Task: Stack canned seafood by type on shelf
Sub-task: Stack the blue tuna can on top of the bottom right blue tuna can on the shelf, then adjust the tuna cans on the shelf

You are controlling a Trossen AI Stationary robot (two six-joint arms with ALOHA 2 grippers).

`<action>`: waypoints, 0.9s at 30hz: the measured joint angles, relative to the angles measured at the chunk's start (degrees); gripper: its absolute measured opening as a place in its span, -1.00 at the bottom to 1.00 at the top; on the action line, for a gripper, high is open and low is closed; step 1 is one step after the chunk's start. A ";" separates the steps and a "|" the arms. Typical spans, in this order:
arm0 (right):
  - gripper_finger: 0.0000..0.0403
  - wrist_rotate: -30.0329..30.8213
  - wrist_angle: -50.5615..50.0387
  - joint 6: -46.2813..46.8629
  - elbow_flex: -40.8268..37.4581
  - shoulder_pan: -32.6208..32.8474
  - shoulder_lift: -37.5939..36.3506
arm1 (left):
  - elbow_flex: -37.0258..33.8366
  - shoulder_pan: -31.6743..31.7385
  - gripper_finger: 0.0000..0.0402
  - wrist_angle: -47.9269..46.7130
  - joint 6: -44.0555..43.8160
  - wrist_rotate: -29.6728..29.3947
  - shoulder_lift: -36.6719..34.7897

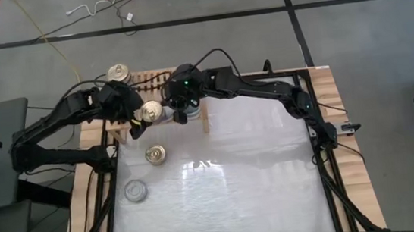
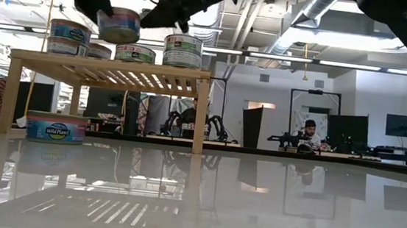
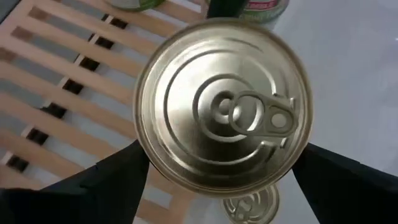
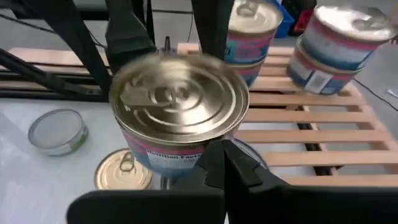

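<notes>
While our left fingers [image 3: 221, 180] are gripping a gold-topped tin [image 3: 222, 106] by its sides, spread wide around it, we are holding it in the air above the shelf [image 1: 128, 123], near the shelf's front edge. Seen from the low camera, that tin [image 2: 118, 26] is hanging clear of the slats, a little higher than the tins already standing there. We are keeping our right fingers [image 4: 224, 165] pressed together with nothing between them, just beside the lifted tin and over the slats.

On the shelf [image 2: 111, 73] we are seeing two two-high stacks [image 2: 68, 37] at one end, one low tin [image 2: 135, 53] in the middle and a taller green-labelled stack [image 2: 183, 51] at the other end. A blue-labelled tin [image 2: 56, 128] is sitting on the counter [image 2: 255, 200] in front of the shelf.

From above, one gold-topped tin [image 1: 156, 154] is lying on the counter in front of the shelf, and a silver-topped tin [image 1: 135, 190] is lying farther forward, well apart from it.
</notes>
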 joint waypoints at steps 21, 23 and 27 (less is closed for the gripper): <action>-0.92 -1.50 4.18 0.03 0.01 0.02 1.83 | 0.15 -0.26 0.83 -6.24 -8.08 -13.27 -1.56; -0.92 -1.01 3.11 0.04 0.01 -0.20 1.83 | 0.15 -0.28 0.83 -6.06 -8.28 -13.17 -1.63; -0.92 -0.89 1.89 0.06 0.01 -0.67 1.42 | 0.15 -0.28 0.83 -3.86 -8.32 -13.05 -1.91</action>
